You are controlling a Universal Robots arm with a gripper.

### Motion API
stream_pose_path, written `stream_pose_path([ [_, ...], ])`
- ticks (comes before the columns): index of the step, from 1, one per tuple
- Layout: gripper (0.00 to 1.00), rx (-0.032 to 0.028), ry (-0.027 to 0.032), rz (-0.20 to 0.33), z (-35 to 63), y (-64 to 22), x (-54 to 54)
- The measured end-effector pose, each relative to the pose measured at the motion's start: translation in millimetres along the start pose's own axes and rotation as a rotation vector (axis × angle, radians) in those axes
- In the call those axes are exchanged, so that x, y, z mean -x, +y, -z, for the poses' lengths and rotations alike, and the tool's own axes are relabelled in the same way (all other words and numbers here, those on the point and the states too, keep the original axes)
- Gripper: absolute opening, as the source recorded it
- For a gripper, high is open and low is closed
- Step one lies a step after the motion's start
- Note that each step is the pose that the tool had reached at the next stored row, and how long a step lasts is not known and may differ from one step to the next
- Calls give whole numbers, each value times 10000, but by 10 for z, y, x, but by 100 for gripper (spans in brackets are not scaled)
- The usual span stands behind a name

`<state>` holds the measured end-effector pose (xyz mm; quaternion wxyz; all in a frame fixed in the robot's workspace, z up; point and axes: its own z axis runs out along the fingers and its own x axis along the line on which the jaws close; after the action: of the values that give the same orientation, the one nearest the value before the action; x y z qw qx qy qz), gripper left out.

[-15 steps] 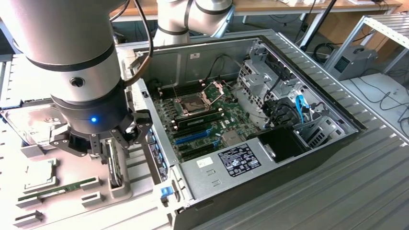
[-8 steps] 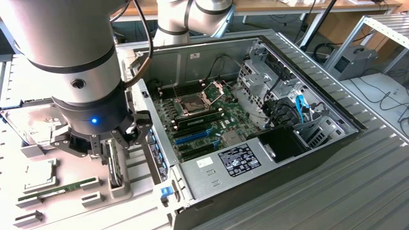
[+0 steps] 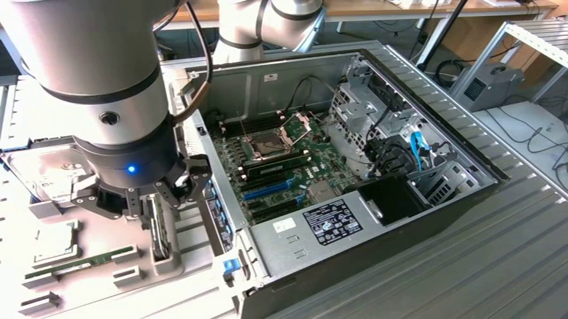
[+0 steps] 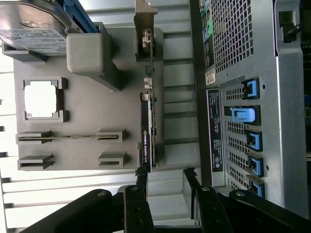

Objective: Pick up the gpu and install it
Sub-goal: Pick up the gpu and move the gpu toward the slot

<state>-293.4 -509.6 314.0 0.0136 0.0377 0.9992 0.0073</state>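
Wrist view: the gripper (image 4: 165,175) hangs with its jaws spread wide and nothing between them, above one end of the gpu (image 4: 147,131). The gpu stands on its thin edge in a slot of the grey tray (image 4: 87,109), on the side of the tray closest to the computer case (image 4: 286,121), near the case's rear panel but apart from it.

Its long axis runs parallel to that rear panel and straight away from the gripper. The silver bracket (image 4: 145,19) is at the end furthest from the fingers. The jaws open towards and away from the case, across the card's thickness, so they face its two flat sides and not its ends.

The card's edge lines up with the finger further from the case, and the middle of the gap sits a little towards the case. Whether that is a true offset or only the camera's slant, I cannot tell.

In the exterior view the single arm stands upright over the tray, outside the case, with the fingertips close above the card's upper edge. Contact cannot be made out.

The hard drive (image 4: 29,29) and the RAM stick (image 4: 68,137) lie further from the case than the gpu, well apart from the gripper. By my reading the card is not yet gripped or lifted.
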Motion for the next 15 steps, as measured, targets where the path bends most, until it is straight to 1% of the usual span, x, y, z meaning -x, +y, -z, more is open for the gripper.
stream_pose_path([
  [4,42,-32,-3,0,-10,2,-1],
  [15,42,-146,-12,4,-34,8,-2],
])
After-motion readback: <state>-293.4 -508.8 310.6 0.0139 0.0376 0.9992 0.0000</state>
